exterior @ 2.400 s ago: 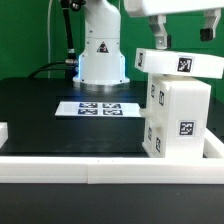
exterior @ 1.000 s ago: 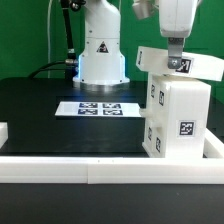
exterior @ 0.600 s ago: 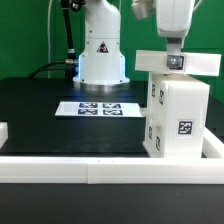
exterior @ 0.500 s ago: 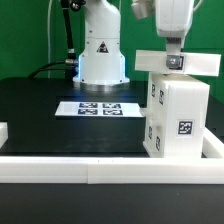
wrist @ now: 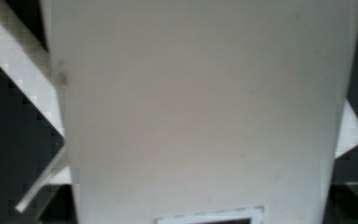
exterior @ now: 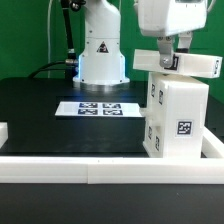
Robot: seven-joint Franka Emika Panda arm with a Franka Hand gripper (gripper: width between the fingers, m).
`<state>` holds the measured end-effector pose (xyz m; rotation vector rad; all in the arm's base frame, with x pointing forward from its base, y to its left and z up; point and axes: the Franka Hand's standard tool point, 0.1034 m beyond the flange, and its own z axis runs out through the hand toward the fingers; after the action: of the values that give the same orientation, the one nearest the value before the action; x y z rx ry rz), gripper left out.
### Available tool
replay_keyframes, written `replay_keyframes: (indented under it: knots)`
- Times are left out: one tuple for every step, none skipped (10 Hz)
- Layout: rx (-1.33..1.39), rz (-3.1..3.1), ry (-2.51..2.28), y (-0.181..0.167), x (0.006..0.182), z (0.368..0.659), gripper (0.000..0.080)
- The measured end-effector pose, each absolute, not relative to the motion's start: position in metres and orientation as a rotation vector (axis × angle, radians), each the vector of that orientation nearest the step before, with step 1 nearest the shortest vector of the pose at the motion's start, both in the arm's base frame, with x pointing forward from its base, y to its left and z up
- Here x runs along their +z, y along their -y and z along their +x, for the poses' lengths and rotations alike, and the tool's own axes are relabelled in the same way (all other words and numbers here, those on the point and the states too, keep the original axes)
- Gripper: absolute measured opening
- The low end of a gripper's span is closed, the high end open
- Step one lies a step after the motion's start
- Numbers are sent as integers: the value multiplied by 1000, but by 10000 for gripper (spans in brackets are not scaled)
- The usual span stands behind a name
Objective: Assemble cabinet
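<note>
White plastic made up the cabinet (exterior: pixel 177 118), which stood on the black bench (exterior: pixel 60 110) at the exterior view's right, near the front rail (exterior: pixel 100 168), with a flat white top panel (exterior: pixel 180 64) resting on it. The end effector (exterior: pixel 168 60) was clamped on that panel across its width, the panel filling the wrist view. In my judgement, the panel should be turned further to screw it on before release.
</note>
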<state>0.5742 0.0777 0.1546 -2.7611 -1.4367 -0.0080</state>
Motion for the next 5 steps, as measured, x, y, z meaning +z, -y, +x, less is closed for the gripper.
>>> replay_keyframes:
  knots:
    - [-10,-2844,1216,-75,154,574,567]
    - [-15,-2903,1060,-73,154,574,567]
    - [-13,-2947,927,-74,154,575,567]
    - [-8,-3001,729,-74,154,574,567]
    - [-4,-3036,562,-74,154,574,567]
